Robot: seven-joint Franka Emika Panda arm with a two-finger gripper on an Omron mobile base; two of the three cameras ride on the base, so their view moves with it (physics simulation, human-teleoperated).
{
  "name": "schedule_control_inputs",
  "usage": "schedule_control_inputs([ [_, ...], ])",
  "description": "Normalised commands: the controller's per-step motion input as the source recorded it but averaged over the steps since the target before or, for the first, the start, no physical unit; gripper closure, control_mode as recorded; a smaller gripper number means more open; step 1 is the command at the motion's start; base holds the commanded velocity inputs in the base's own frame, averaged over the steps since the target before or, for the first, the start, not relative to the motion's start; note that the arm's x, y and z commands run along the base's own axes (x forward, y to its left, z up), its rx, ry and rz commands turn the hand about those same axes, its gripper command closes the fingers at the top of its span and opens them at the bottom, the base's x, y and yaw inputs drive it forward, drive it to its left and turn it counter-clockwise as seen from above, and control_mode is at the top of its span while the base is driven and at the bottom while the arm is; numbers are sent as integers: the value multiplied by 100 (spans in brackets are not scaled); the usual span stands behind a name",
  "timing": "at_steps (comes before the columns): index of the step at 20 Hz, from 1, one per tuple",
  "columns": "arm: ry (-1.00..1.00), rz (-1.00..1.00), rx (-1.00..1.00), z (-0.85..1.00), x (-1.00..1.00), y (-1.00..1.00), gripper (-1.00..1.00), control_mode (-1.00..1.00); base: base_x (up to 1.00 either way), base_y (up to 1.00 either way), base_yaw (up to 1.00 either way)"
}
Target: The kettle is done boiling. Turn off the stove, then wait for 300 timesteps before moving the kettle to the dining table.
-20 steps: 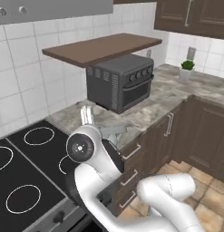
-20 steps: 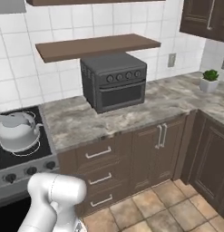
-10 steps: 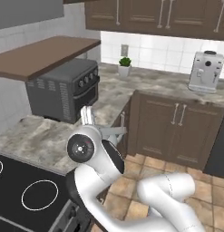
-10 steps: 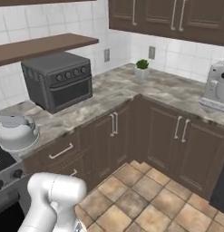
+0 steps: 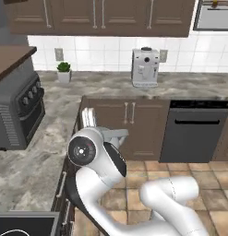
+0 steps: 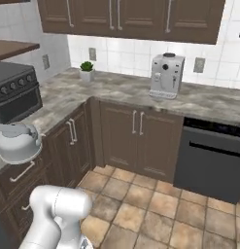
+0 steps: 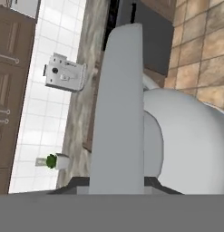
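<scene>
No legible writing anywhere; the kettle (image 6: 17, 142) hangs clear of the table (image 6: 116, 87) beside the toaster oven (image 6: 14, 95), its handle (image 7: 117, 113) held in the closed claw (image 7: 117, 183), coffee machine (image 5: 145, 67) behind.

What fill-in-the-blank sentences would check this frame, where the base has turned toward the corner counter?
1. In the hand view, the arched handle between the fingertips belongs to the ____.
2. The white coffee machine stands on the counter above the black ____.
3. The small potted plant stands on the counter near the ____ of the kitchen.
4. In the right base view, the kettle hangs in front of the brown ____.

Missing words: kettle; dishwasher; corner; drawers
</scene>
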Motion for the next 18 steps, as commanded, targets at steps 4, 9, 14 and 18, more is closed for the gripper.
schedule_control_inputs([
  [4,0,0,0,0,0,0,100,100,-16,-1,-59],
  [9,0,0,0,0,0,0,100,100,-14,0,-59],
  [14,0,0,0,0,0,0,100,100,-15,0,-58],
  [18,0,0,0,0,0,0,100,100,-16,-1,-57],
])
